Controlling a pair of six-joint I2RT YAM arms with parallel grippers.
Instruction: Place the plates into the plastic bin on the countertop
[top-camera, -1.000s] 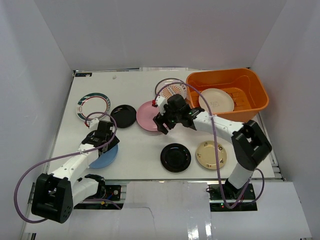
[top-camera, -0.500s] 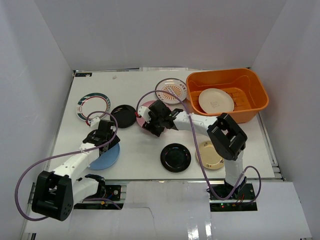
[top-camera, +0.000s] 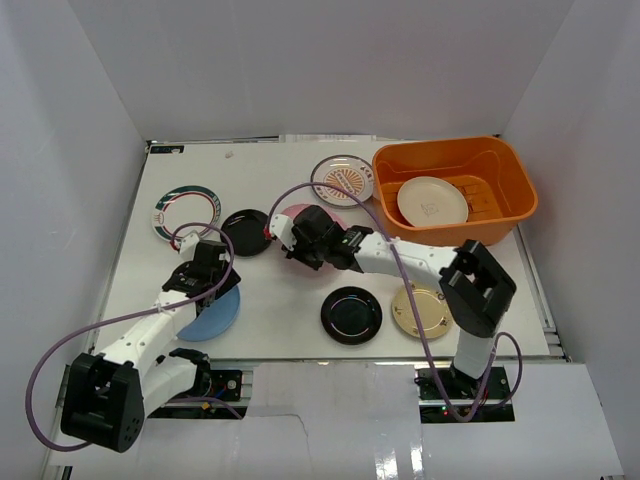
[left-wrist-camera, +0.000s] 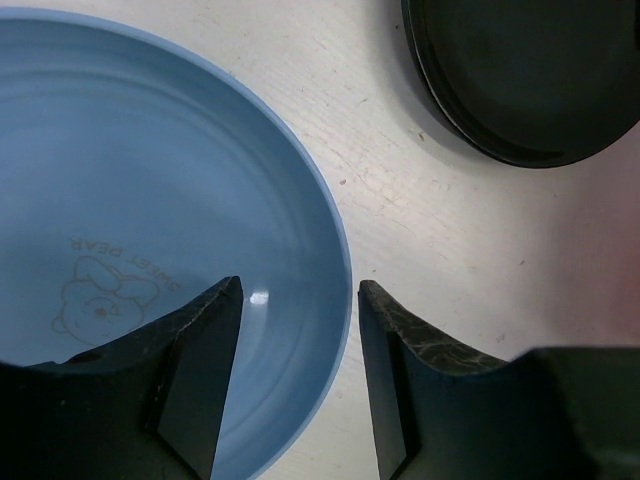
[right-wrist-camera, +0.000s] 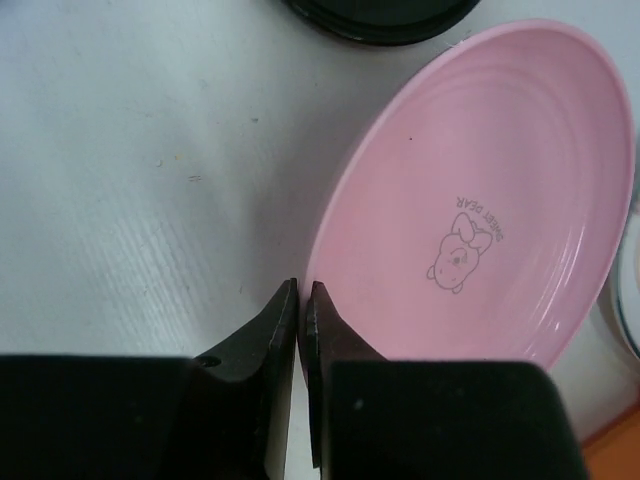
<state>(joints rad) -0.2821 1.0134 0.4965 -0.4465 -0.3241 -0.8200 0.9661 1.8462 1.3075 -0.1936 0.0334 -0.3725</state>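
White countertop (top-camera: 270, 300): 7 plates (top-camera: 351, 314) loose, 1 cream plate (top-camera: 432, 201) in the plastic bin (top-camera: 505, 165).
Your right gripper (right-wrist-camera: 303, 290) is pinched closed at the pink plate's (right-wrist-camera: 480, 200) rim; your left gripper (left-wrist-camera: 298, 290) stands open astride the light blue plate's (left-wrist-camera: 130, 180) edge, gripping nothing.

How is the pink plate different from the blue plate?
The pink plate is pink, and the blue plate is light blue. The right tool is pinched shut on the pink plate's edge. The left tool is open, with the blue plate's edge sitting between its fingers, not squeezed. Both plates are round with ring ridges, and each has a little bear drawn inside.
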